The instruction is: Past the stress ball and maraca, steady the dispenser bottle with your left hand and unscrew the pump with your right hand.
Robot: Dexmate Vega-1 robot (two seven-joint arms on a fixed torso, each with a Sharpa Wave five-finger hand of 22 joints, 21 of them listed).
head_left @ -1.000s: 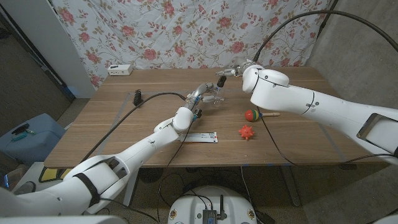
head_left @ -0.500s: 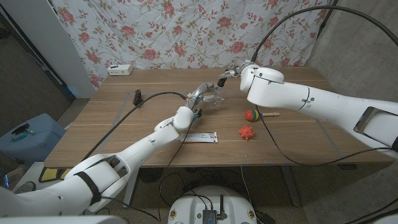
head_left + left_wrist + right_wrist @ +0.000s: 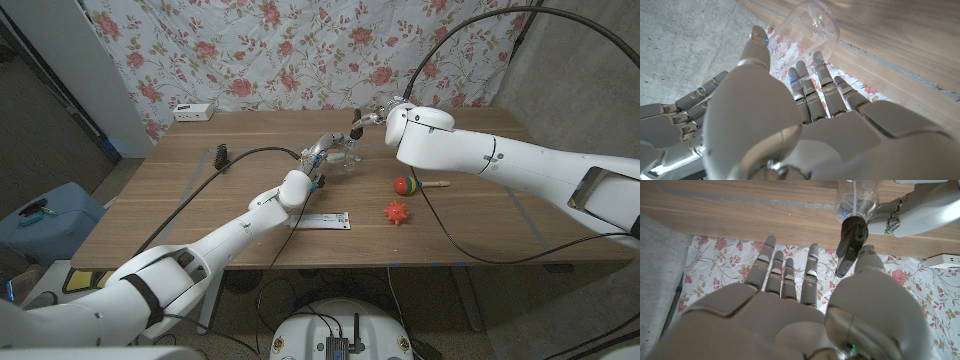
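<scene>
Two arms reach toward the upper middle of the head view, where the clear dispenser bottle (image 3: pixel 349 157) is held over the wooden table (image 3: pixel 200 205) by the left hand with its black pump (image 3: pixel 356 130) on top. At far left of that view a white power strip (image 3: pixel 193 112) lies near the table's back edge, and a black cable (image 3: pixel 225 162) runs across the wood toward the left arm. A white card (image 3: pixel 323 220) lies on the table below the left forearm.

Next comes the left hand (image 3: pixel 325 150), just left of the bottle; its fingers reach the bottle's side and grip it. The left wrist view adds more: the left hand (image 3: pixel 785 115) has its fingers (image 3: pixel 815 85) extended and apart, pointing at the bottle's clear rounded body (image 3: pixel 807 25), with the bottle gripped between thumb and fingers.

Further right, the right hand (image 3: pixel 375 113) sits at the pump's upper right. The right wrist view shows what the head view cannot: the right hand (image 3: pixel 790 305) with its fingers (image 3: pixel 772 265) straight and spread, the thumb beside the pump (image 3: pixel 850 242), which holds nothing clamped around it.

Lower right of the bottle lie the maraca (image 3: pixel 408 185) and the orange spiky stress ball (image 3: pixel 398 212), both well apart from the hands.
</scene>
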